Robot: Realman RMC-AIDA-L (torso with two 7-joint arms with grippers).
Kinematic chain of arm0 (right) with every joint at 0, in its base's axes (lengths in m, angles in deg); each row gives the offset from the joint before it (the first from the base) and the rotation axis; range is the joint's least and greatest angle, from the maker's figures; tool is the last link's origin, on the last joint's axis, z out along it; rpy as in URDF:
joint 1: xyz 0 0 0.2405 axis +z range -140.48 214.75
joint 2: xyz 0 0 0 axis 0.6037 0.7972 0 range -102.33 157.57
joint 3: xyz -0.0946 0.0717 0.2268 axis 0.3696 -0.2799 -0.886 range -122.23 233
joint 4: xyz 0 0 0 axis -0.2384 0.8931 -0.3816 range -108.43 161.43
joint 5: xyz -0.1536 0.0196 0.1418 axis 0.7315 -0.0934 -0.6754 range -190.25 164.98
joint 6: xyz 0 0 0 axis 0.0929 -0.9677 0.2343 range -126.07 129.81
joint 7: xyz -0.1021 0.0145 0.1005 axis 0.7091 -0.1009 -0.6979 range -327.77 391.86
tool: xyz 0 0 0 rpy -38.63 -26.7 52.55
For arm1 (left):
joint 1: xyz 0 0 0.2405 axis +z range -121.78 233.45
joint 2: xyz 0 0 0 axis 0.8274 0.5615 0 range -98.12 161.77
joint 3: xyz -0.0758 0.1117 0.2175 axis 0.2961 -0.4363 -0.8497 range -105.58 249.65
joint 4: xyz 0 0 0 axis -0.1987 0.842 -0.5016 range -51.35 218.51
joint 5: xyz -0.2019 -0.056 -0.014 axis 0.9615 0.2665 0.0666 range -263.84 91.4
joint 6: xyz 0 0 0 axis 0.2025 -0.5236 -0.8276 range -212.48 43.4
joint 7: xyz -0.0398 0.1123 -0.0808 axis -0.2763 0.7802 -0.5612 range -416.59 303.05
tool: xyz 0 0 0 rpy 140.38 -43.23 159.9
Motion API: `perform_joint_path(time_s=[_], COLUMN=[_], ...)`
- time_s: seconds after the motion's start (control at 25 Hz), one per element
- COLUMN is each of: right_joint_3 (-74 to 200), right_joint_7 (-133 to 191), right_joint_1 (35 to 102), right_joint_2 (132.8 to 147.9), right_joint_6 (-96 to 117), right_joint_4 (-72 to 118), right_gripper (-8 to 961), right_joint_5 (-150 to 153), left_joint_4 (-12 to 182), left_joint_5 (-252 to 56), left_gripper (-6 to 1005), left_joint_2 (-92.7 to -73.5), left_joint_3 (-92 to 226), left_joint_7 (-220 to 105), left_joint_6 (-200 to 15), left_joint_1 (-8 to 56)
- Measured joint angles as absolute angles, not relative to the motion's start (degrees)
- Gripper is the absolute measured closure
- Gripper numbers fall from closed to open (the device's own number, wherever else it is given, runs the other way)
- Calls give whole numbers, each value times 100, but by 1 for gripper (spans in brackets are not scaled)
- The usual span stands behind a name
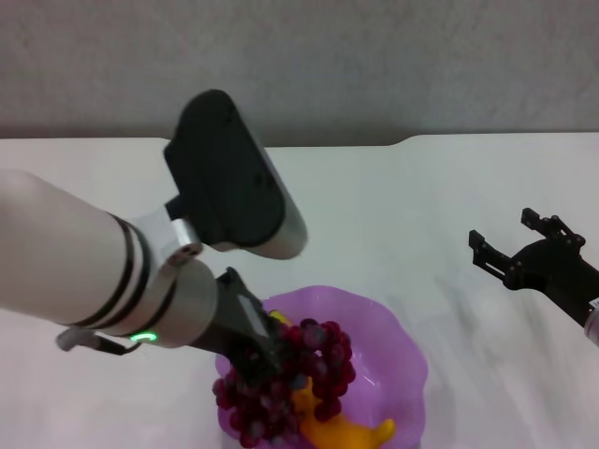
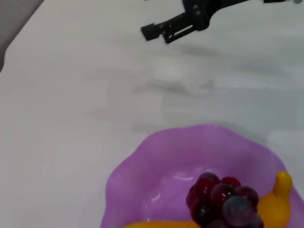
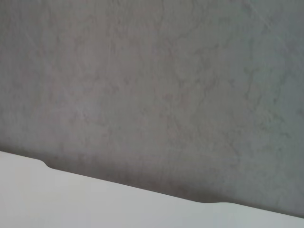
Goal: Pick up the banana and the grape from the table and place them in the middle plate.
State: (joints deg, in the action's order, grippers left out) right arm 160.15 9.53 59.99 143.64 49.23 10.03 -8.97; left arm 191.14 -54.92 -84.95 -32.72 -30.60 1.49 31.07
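Item: dark red-purple grape bunch (image 1: 285, 388) above yellow banana (image 1: 342, 432) in translucent purple scalloped plate (image 1: 393, 351). Left end effector (image 1: 251, 369) at the bunch, grip state we cannot tell; right end effector (image 1: 510, 248) open, empty, hovering apart over white bench (image 1: 393, 206). We judge placing underway; next, release if gripped, and withdraw.

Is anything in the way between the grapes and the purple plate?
No. The grape bunch is over the middle plate, above the banana. The left claw is right at the bunch, grip state we cannot tell; the right claw hangs off to the side.

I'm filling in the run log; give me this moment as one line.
left gripper: at grape bunch over purple plate, grip state can't be told | banana: in plate | right gripper: open, off to the side
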Motion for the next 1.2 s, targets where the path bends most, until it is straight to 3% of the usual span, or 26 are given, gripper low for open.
perform_joint_path(time_s=[1.2], right_joint_3=[16061], right_joint_7=[932], right_joint_1=[5990], right_joint_2=[14372], right_joint_6=[4924], right_joint_4=[981], right_gripper=[64], right_joint_5=[-886], left_joint_4=[18516], left_joint_5=[-5607], left_gripper=[802], left_joint_2=[-8504], left_joint_3=[-3895], left_joint_7=[-3540], left_joint_6=[-1154], left_joint_1=[2656])
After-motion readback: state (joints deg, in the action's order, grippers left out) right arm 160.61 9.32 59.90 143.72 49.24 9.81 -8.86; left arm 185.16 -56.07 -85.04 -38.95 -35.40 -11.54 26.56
